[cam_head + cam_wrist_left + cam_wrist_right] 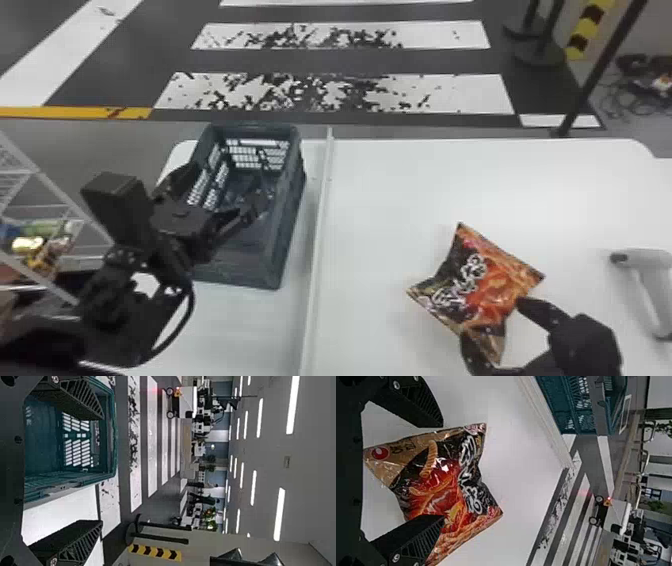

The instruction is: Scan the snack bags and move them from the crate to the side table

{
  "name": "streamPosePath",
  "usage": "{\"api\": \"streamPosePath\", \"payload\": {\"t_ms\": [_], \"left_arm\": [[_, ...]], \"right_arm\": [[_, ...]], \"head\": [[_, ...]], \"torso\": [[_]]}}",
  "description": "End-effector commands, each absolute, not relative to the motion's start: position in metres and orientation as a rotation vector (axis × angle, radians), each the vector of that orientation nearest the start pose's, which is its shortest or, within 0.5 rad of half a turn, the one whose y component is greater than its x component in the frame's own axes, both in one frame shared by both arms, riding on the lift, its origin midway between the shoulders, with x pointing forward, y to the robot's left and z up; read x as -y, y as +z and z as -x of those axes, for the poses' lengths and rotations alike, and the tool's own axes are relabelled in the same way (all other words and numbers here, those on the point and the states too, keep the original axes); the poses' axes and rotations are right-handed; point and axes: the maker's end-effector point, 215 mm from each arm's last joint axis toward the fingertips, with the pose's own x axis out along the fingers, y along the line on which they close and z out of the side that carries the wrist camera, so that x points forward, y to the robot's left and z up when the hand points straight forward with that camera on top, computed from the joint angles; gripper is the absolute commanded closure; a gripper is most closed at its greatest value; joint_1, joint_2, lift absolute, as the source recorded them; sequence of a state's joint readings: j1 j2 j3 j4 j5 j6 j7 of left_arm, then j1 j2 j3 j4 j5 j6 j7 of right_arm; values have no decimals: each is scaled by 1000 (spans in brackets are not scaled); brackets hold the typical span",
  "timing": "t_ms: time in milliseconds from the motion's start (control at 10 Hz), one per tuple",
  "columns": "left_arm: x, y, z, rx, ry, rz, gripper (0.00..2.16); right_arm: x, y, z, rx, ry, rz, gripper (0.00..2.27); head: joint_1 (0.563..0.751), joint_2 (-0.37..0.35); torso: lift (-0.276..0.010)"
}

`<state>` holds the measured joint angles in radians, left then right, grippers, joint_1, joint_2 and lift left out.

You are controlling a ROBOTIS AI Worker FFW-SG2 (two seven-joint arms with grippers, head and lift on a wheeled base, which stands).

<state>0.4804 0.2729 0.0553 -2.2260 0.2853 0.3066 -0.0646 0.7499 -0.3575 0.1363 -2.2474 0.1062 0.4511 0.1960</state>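
Observation:
The orange and black snack bag (480, 285) lies on the white table at the right. My right gripper (492, 321) is low over its near end; in the right wrist view, the right gripper (442, 471) has its fingers spread around the snack bag (459, 463), with one finger over an edge. The dark crate (240, 272) stands on the left part of the table. My left gripper (227, 187) hangs over the crate. In the left wrist view, the left gripper (103, 470) is open with nothing held, and the crate (115, 435) shows beyond its fingers.
A grey handheld scanner (650, 290) lies at the table's right edge. A pale raised strip (320, 225) runs between the crate and the snack bag. At the left is a white wire rack (55, 200) with colourful packages. A dark post (590, 80) stands behind the table.

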Motion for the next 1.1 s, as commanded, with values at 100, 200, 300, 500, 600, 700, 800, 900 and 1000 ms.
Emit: {"api": "streamPosePath", "payload": {"t_ms": [100,200,300,500,600,700,800,900,1000], "left_arm": [[-232,-316,-452,-146,-200,15,66],[-231,-318,-451,-150,-204,15,66],[-230,-321,-449,-156,-206,16,66],[-230,-322,-443,-162,-207,14,66],[-230,-325,-442,-170,-210,11,66],[-230,-326,-441,-173,-211,12,66],[-228,-328,-440,-177,-216,13,66],[-228,-328,-440,-179,-216,13,66],[-226,-328,-440,-181,-220,17,66]], "right_arm": [[159,-490,-297,-585,488,367,120],[158,-495,-298,-596,487,380,120],[158,-503,-299,-612,486,394,120],[160,-518,-301,-621,482,436,120],[164,-521,-304,-617,467,473,171],[169,-527,-303,-646,456,477,917],[171,-529,-303,-657,452,475,2074],[170,-525,-306,-643,454,476,2246],[170,-518,-312,-614,446,461,2246]], "head": [[695,109],[695,113],[695,111],[695,110],[695,108],[695,103],[695,97],[695,91],[695,89]], "torso": [[-87],[-87],[-87],[-87],[-87],[-87],[-87],[-87],[-87]]}}
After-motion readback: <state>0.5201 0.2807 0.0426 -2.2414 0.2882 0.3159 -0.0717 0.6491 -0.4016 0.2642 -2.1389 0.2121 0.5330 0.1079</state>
